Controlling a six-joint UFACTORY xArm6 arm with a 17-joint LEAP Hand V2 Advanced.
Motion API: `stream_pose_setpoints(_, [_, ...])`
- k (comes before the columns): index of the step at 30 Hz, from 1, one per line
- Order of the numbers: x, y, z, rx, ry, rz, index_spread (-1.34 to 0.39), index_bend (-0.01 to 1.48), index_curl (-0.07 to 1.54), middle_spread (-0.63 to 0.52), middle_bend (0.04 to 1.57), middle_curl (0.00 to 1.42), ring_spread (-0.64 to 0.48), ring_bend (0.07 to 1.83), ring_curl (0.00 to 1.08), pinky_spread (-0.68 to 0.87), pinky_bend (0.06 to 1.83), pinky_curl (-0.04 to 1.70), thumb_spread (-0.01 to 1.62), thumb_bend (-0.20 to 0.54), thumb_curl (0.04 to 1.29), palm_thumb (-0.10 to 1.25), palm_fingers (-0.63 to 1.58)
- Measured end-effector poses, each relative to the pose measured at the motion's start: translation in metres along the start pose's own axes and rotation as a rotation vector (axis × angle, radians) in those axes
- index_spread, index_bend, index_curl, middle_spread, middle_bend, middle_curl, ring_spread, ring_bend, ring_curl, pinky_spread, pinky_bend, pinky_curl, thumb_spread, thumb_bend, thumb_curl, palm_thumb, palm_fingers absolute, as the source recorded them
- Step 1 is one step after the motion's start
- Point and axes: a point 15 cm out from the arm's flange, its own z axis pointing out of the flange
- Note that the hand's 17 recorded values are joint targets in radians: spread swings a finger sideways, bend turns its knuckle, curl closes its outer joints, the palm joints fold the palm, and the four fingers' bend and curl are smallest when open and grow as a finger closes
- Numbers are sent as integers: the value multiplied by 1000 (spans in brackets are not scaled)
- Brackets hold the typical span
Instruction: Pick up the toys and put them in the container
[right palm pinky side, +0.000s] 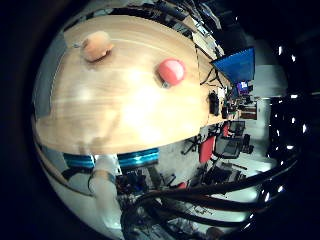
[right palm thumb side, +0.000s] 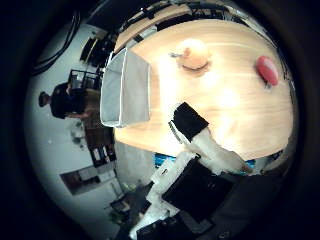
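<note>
Nothing is held by the hand (right palm thumb side: 200, 150), whose fingers are kept straight above the wooden table (right palm pinky side: 125, 110), presumably for a reach, while the orange toy (right palm thumb side: 193, 54) and red toy (right palm pinky side: 171, 71) are left lying apart, outside the grey container (right palm thumb side: 125, 90).

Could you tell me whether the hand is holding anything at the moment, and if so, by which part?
Nothing is held: the hand is above the wooden table, while the tan plush toy and red rounded toy lie there untouched.
</note>
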Motion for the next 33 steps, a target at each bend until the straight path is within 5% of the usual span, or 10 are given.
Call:
stream_pose_setpoints(22, [21, -17, 10, 58, 1, 45, -465, 166, 315, -138, 227, 367, -70, 421, 201, 426, 415, 209, 1122, -22, 287, 436, 414])
stream_pose_setpoints(33, [90, -46, 32, 81, 24, 168, -455, 159, 299, -137, 235, 368, -69, 446, 204, 425, 442, 212, 1122, -22, 290, 434, 391])
